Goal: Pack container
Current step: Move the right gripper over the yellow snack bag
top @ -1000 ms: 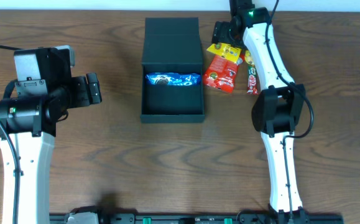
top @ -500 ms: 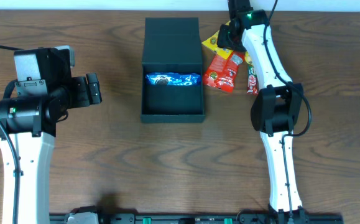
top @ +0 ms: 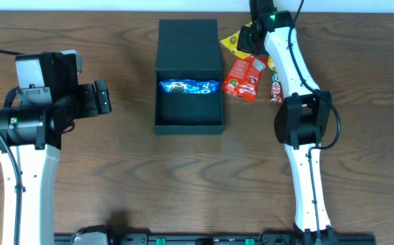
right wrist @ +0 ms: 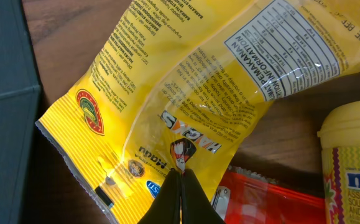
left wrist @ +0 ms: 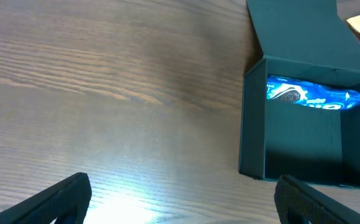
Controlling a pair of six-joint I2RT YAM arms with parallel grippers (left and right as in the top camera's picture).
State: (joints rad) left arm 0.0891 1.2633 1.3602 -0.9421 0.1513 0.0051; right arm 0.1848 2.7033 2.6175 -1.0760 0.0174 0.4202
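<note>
Film is bunching between my right jaws, which are pinching shut on a thin fold near the lower middle of the yellow snack packet [right wrist: 186, 93], so I am holding it by a crease and not by its body. I am judging the packet light, soft and slippery, with contents that are probably brittle, so the crimped edge seam looks a safer place to grip than the puffed centre. The black box [top: 188, 114] is sitting open on the worktop [top: 115, 170] just beside the packet, toward my left arm. Its lid [top: 188, 37] is folded back on the far side, and one blue packet [top: 188, 87] is lying across the far end of its floor. I am reading the box as stiff cardboard, light enough to slide if I knock a wall, so I am planning to come in from above and to take the lid only by its free edge. Red packets [top: 245, 76] and a yellow tub [right wrist: 354, 168] are lying close by. My left jaws are hanging wide apart over bare worktop beside the box, gripping nothing.
</note>
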